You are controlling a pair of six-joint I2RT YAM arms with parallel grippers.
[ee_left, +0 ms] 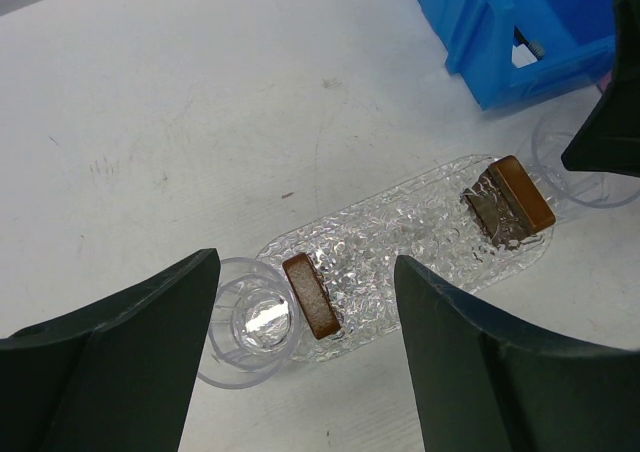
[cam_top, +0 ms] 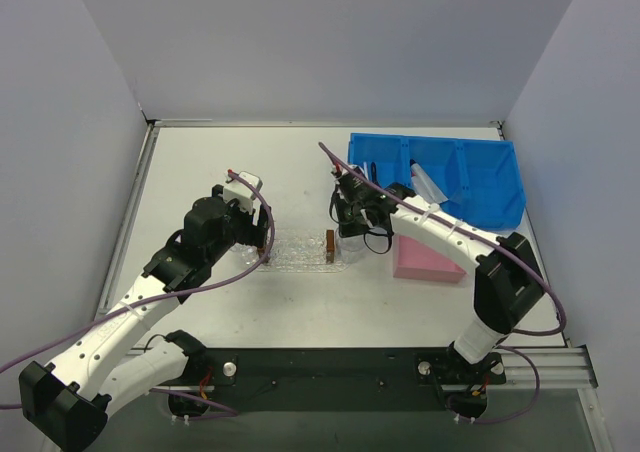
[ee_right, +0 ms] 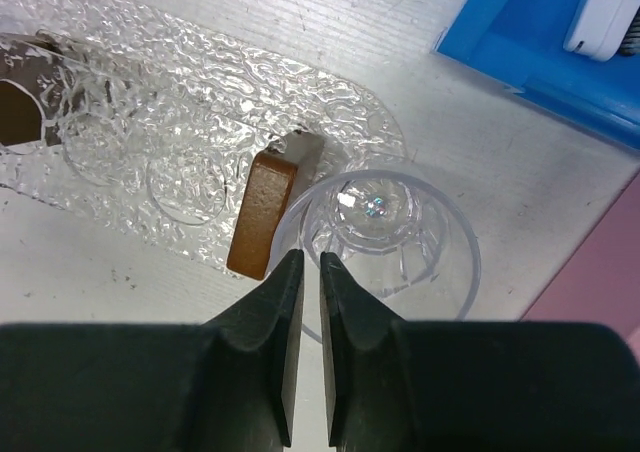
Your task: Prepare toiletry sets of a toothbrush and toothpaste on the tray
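Observation:
The clear textured tray (cam_top: 298, 251) lies mid-table, with a brown block (cam_top: 330, 243) at its right end and another (ee_left: 312, 294) at its left end. My left gripper (ee_left: 305, 367) is open and hovers over the tray's left end (ee_left: 420, 227), beside a clear cup (ee_left: 248, 320). My right gripper (ee_right: 305, 257) is barely open above a second clear cup (ee_right: 390, 234) standing at the tray's right end (ee_right: 200, 122). A silvery-white toothpaste tube (cam_top: 425, 185) lies in the blue bin (cam_top: 480, 197). No toothbrush shows clearly.
The blue compartmented bin stands at the back right, and its corner shows in the left wrist view (ee_left: 500, 52). A pink box (cam_top: 425, 259) lies in front of it, right of the cup. A white item (ee_right: 600, 17) sits in the bin (ee_right: 540, 77).

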